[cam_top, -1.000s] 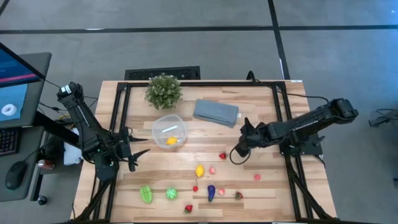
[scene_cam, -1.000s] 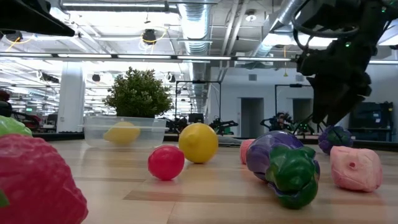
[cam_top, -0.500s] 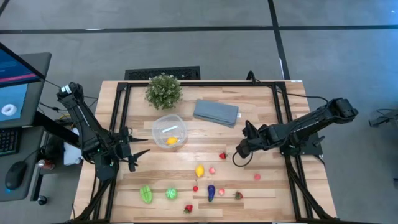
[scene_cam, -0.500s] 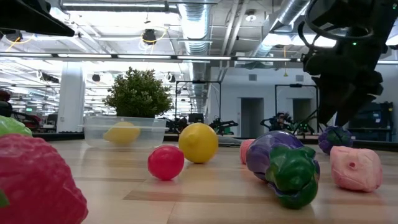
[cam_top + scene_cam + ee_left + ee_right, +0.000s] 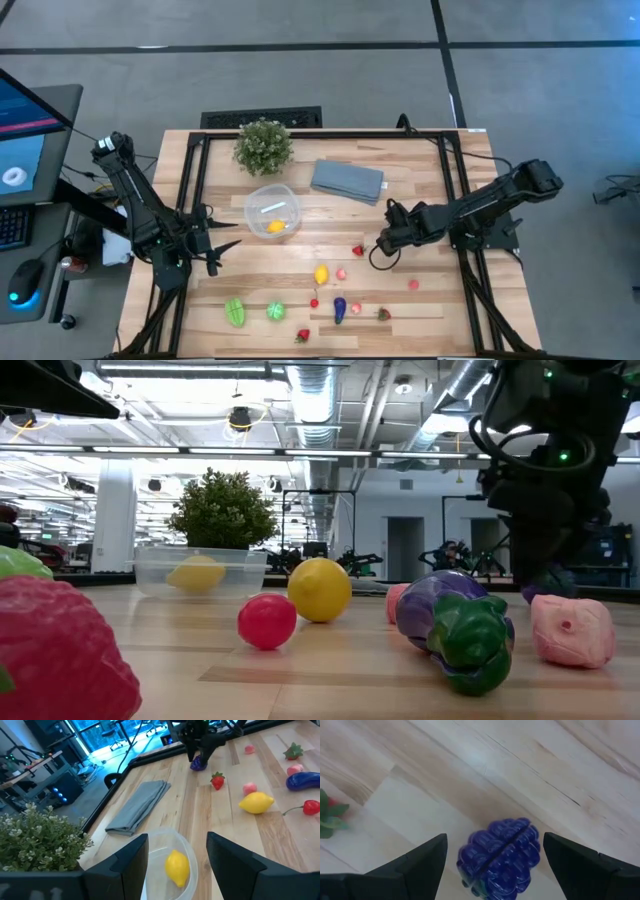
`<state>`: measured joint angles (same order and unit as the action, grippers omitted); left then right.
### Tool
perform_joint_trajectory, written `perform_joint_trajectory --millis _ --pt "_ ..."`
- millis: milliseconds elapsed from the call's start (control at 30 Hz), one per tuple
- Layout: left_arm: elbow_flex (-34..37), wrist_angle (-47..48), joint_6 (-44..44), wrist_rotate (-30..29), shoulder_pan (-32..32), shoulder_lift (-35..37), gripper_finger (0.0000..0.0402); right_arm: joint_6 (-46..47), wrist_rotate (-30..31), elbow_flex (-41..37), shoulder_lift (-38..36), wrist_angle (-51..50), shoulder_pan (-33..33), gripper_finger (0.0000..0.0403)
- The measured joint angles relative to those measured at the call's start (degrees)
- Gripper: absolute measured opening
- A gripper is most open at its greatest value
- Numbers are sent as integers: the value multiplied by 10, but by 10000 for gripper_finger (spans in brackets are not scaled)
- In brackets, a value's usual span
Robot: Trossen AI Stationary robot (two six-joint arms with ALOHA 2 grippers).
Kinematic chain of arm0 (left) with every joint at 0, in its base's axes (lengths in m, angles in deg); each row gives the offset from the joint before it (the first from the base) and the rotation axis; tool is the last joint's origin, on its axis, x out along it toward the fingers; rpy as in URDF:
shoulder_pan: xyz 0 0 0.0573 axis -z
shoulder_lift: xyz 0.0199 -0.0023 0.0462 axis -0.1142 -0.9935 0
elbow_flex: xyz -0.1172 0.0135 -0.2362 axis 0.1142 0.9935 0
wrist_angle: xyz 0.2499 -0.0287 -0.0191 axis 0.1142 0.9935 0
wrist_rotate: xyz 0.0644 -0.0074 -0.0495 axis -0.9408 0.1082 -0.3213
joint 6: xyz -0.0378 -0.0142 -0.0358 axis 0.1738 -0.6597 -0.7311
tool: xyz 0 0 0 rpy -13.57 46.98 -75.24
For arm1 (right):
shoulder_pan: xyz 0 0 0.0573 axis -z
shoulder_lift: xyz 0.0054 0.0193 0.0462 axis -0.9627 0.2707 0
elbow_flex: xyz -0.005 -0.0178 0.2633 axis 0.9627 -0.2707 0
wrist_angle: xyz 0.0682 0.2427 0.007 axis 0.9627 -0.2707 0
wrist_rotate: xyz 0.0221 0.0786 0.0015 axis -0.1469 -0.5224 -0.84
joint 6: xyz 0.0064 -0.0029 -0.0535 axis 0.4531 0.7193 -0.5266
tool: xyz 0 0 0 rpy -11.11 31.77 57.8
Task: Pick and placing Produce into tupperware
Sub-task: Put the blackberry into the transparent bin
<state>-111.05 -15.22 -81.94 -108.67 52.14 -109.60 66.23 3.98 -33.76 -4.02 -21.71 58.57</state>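
High view: wooden worktop (image 5: 420,310); left gripper (image 5: 222,247) waits at the left side, fingers spread, near the clear tupperware (image 5: 272,211), which has one yellow fruit (image 5: 275,227) inside. Right gripper (image 5: 381,247) is low over the worktop right of centre, just beside a red strawberry (image 5: 358,250). Loose produce in front: lemon (image 5: 321,274), green pieces (image 5: 235,312), eggplant (image 5: 339,309). Potted plant (image 5: 263,145) and folded cloth (image 5: 347,180) sit at the back. Low view: right gripper (image 5: 548,575) comes down from above onto a purple-blue berry (image 5: 545,582), mostly hidden behind it; lemon (image 5: 319,590), red ball (image 5: 267,621), eggplant (image 5: 455,622) and pink piece (image 5: 571,631) lie nearer. Left wrist view: tupperware (image 5: 172,862) with the yellow fruit (image 5: 177,867) ahead of the spread fingers (image 5: 131,856); far off, right gripper (image 5: 198,756) stands over the berry (image 5: 198,763). Right wrist view: berry (image 5: 500,851) lies between the released, wide-apart fingers (image 5: 420,860), not touching them.
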Motion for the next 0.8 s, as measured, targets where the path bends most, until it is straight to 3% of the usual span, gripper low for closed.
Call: perform_joint_trajectory --millis 800 --pt "0 1 -1 -1 0 0 192 20 -30 0 -2 -16 0 339"
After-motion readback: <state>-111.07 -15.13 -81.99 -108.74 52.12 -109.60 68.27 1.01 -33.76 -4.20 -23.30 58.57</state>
